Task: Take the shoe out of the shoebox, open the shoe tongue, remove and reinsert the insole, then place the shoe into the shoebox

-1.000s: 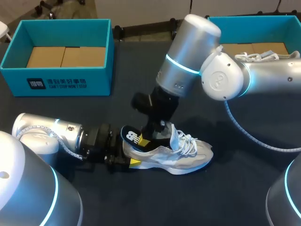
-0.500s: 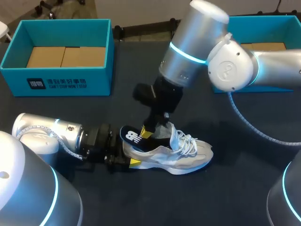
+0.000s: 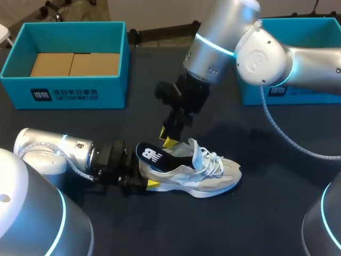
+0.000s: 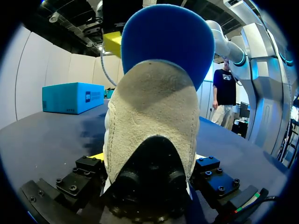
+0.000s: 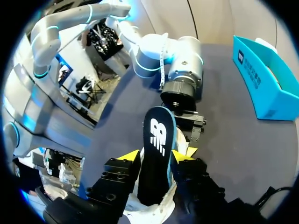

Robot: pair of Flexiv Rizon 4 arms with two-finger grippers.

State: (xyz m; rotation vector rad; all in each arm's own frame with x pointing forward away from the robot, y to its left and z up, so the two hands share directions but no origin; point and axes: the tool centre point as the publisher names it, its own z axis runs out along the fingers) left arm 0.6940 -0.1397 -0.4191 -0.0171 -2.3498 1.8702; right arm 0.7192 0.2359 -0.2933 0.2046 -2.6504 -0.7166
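With my left tool [image 3: 140,180] pinching the heel of the shoe [image 3: 208,181] where it lies on the surface [image 3: 277,213], I'd bring my spread right tool [image 3: 167,137] straight down onto the insole [image 3: 154,156] (its heel end juts above the collar) and press slowly, likely reseating it.

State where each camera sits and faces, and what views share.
Head view: above, behind, looking down on the table; left gripper grips the shoe at the heel, right gripper above it.
Left wrist view: low behind the heel, facing along the shoe; left gripper flanks it.
Right wrist view: above, facing down at the insole; right gripper and left arm show.
Shared: all show the insole.
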